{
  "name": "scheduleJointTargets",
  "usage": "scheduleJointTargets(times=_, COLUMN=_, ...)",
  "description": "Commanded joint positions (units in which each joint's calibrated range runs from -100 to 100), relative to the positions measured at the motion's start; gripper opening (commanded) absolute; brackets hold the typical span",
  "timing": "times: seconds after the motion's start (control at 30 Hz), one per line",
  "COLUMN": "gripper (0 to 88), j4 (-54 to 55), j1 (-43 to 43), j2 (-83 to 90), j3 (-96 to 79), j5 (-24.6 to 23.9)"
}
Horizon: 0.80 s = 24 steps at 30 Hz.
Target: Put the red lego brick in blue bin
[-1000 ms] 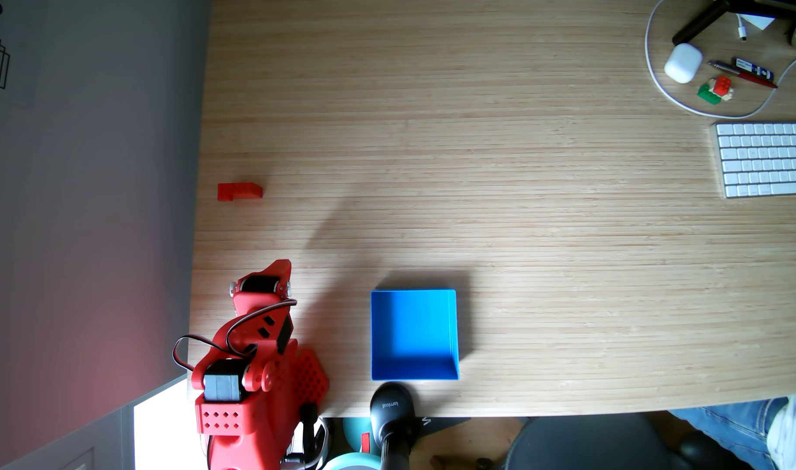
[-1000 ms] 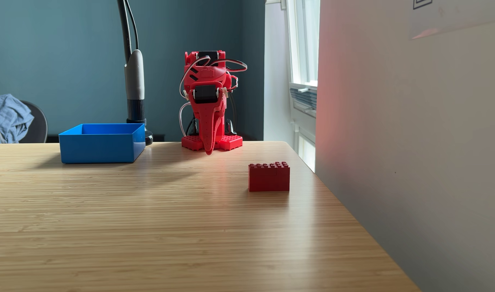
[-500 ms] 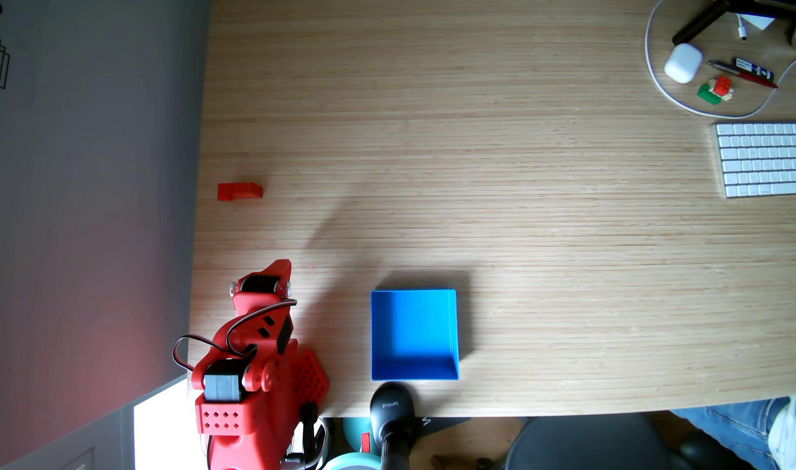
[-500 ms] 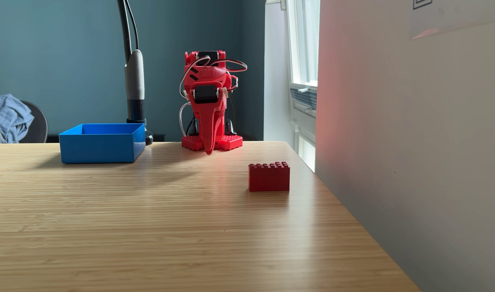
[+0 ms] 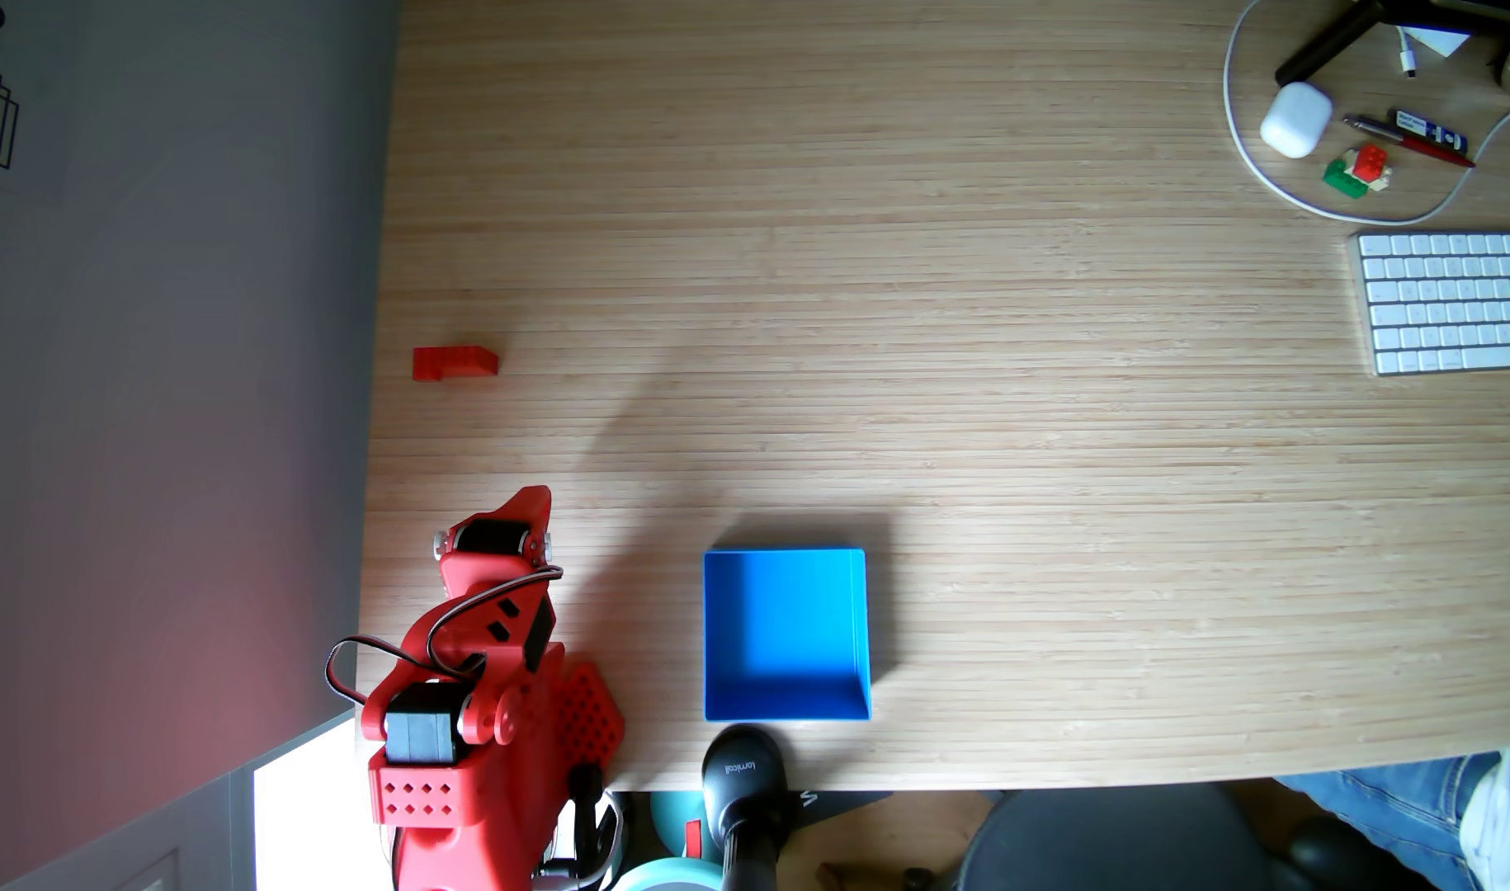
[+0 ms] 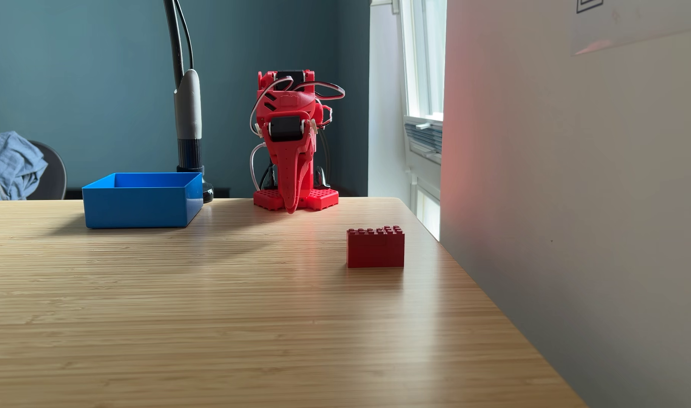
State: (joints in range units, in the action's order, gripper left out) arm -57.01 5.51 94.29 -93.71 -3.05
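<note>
The fingers (image 6: 291,208) hang pointing down at the bench (image 6: 218,314), pressed together with no gap showing and nothing between them; in the top-down fixed view their tip (image 5: 539,499) sits at lower left of the frame, just above the folded red arm (image 5: 477,651). The arm is tucked over its base at the bench's lower-left edge.

The red lego brick (image 5: 454,362) stands on the bench up the frame from the fingers, well apart from them, close to the left bench edge beside the grey wall (image 5: 177,343). In the low fixed view it (image 6: 375,248) stands upright right of centre, studs on top. The blue bin (image 5: 859,634) lies lower centre in the top-down view, right of the arm and open-topped with nothing inside; in the low view it (image 6: 140,212) is at left, near a black lamp base.

The step in hand looks like the reach toward the brick, not yet a grasp. To do it well, the fingers should part before descending, straddle the brick across its narrow width rather than its length, and come down from above so the nearby wall and bench edge are not struck.

Readable writing: "lamicall" on the black clamp (image 5: 743,771) at bottom centre; the wall poster's letters, upper left, are cut off.
</note>
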Motion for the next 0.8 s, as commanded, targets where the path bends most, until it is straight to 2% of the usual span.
scheduleJointTargets(times=0.0, gripper=3.2, j4=1.51, j1=-0.49, j2=-0.42, j3=7.41, j5=-0.29)
scheduleJointTargets(times=0.13, gripper=7.3, j4=2.40, j1=-0.57, j2=-7.46, j3=14.49, j5=-0.34)
scheduleJointTargets(times=0.47, gripper=24.7, j4=2.00, j1=-3.67, j2=-45.32, j3=41.17, j5=-1.22)
scheduleJointTargets(times=0.63, gripper=31.7, j4=-3.04, j1=-6.05, j2=-61.89, j3=57.78, j5=-2.00)
scheduleJointTargets(times=0.77, gripper=33.7, j4=-7.42, j1=-8.14, j2=-73.58, j3=69.76, j5=-3.22)
